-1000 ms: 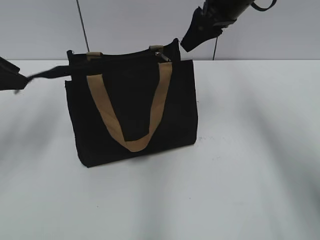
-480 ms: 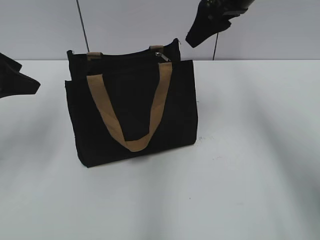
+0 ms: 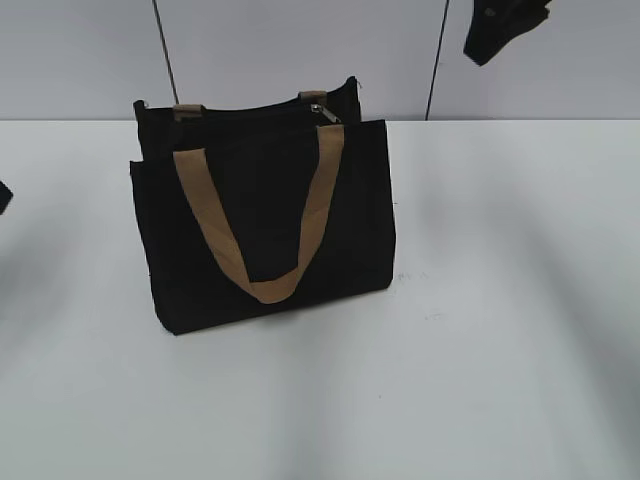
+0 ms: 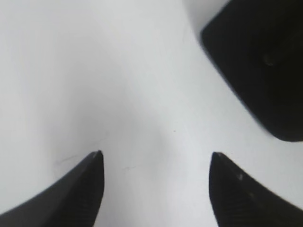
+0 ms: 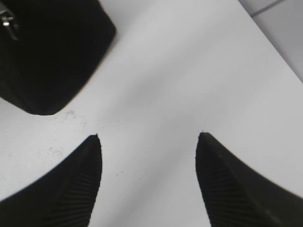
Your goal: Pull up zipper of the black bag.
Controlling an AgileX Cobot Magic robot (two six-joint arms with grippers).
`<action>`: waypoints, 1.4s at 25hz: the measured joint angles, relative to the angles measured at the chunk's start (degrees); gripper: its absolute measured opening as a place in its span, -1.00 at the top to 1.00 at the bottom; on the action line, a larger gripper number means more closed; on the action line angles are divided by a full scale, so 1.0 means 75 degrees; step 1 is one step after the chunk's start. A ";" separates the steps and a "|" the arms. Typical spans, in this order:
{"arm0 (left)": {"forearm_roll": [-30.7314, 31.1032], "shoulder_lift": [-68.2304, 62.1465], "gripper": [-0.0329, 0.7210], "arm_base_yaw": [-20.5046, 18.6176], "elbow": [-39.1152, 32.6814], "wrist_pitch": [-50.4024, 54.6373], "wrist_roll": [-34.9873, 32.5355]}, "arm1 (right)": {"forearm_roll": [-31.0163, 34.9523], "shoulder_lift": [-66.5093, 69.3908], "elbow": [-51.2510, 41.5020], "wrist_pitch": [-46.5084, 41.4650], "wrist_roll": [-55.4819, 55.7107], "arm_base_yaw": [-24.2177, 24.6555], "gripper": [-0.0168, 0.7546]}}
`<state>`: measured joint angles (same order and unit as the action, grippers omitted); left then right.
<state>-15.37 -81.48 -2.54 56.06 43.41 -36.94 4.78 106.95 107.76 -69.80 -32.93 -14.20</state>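
Note:
The black bag [image 3: 265, 220] stands upright on the white table, left of the middle, with a tan loop handle [image 3: 262, 225] hanging down its front. The silvery zipper pull [image 3: 322, 110] sits at the right end of the top edge. The pull also shows in the right wrist view [image 5: 8, 21], on the bag's corner [image 5: 52, 52]. My right gripper [image 3: 505, 25] is high at the upper right, open and empty [image 5: 147, 137]. My left gripper [image 4: 156, 153] is open and empty over bare table, with a corner of the bag [image 4: 260, 61] ahead of it; only a sliver of it [image 3: 3, 195] shows at the exterior view's left edge.
The white table [image 3: 480, 300] stretches to the right and in front of the bag. A grey wall with two dark vertical seams [image 3: 167, 50] rises behind the table.
My left gripper let go of a black strap at the bag's left end and drew back left, almost out of view. My right gripper rose and moved right, away from the bag.

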 joint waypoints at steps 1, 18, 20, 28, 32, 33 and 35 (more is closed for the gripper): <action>0.0365 0.0000 -0.45 0.0000 0.0150 0.0093 0.0651 | -0.0269 -0.0061 0.0000 -0.0002 0.0402 0.0000 -0.30; 0.1007 0.1192 -0.45 0.0000 0.0558 0.1927 0.2694 | 0.0286 -0.2507 -0.1472 -0.0009 0.2603 0.0872 -0.30; 0.0947 0.1693 -0.45 0.0000 0.0227 0.2034 0.2694 | 0.0364 -0.3108 -0.2416 -0.0009 0.2473 0.0872 -0.30; 0.0461 0.3911 -0.45 0.0000 -0.1053 0.2453 0.2694 | 0.0456 -0.5834 -0.6229 0.0634 0.2297 0.0872 -0.30; 0.0363 0.5146 -0.45 0.0000 -0.1572 0.2691 0.2697 | 0.0457 -0.6926 -0.7833 0.1039 0.2252 0.0872 -0.30; 0.0306 0.5399 -0.45 0.0000 -0.1727 0.2744 0.2697 | 0.0464 -0.7215 -0.8198 0.1133 0.2252 0.0872 -0.30; 0.0228 0.5869 -0.45 0.0000 -0.2071 0.2776 0.2697 | 0.0493 -0.7734 -0.8745 0.1329 0.2244 0.0872 -0.30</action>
<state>-13.66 -37.47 -2.54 40.53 64.23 -16.71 8.48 48.95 42.17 -59.83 -16.10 -7.66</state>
